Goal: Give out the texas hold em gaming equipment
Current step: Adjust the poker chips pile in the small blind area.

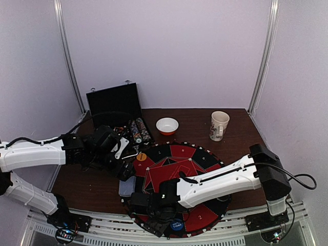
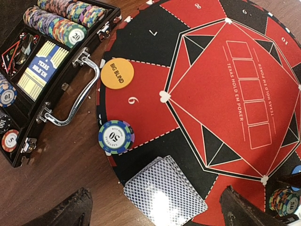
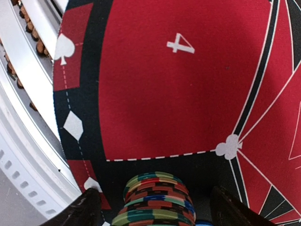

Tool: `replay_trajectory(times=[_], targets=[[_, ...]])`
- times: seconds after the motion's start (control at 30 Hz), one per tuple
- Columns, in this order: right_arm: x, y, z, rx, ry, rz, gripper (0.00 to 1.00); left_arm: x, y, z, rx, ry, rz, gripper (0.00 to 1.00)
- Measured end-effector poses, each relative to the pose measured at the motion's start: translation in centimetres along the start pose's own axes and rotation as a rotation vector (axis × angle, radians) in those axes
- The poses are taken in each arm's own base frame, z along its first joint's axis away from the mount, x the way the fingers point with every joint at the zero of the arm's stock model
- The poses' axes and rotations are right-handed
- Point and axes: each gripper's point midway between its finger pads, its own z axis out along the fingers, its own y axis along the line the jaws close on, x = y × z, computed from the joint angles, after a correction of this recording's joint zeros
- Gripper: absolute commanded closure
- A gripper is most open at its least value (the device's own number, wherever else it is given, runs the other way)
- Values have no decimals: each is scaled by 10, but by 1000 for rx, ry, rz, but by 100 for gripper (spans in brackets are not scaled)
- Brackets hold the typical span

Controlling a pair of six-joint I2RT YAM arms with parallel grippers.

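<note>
In the left wrist view a small pile of blue-backed playing cards (image 2: 164,193) lies at the mat's left edge. My left gripper (image 2: 155,212) hangs open over it, one finger on each side and neither touching. Beyond the cards, a blue "50" chip (image 2: 116,137) and an orange "BIG BLIND" disc (image 2: 117,73) sit on the mat (image 2: 207,80). My right gripper (image 3: 155,214) stands open around a stack of multicoloured chips (image 3: 157,200) near the mat's front edge, with a gap showing at each finger. From above, this gripper (image 1: 154,207) is low over the mat (image 1: 205,159).
The black case (image 2: 28,136) lies open on the left with rows of chips (image 2: 61,21) and a boxed deck (image 2: 42,70) inside. A white bowl (image 1: 167,125) and a mug (image 1: 219,125) stand at the back. A blue disc (image 1: 177,225) lies near the front rail.
</note>
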Motion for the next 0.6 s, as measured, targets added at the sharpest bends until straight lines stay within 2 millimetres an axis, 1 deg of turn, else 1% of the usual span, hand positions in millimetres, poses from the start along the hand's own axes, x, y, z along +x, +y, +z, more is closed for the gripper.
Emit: replay_trajectory(times=[0.1,0.2,0.27,0.43,0.53,0.6], targets=[[0,0,0,1,2,-1,31,0,0,0,0,-1,3,2],[0,0,0,-1,2,-4,41,-1,0,0,0,-3,4,2],[0,1,1,-2,4,-7,51,0,0,1,0,-1,5,2],[-3,3,1,-5,2,-15,71,2,0,2,-2,4,7,2],[-3,2,1,-4,0,-16,76,2,0,2,-2,5,8,2],[-3,2,1,-3,0,-17,75,2,0,2,-2,4,9,2]])
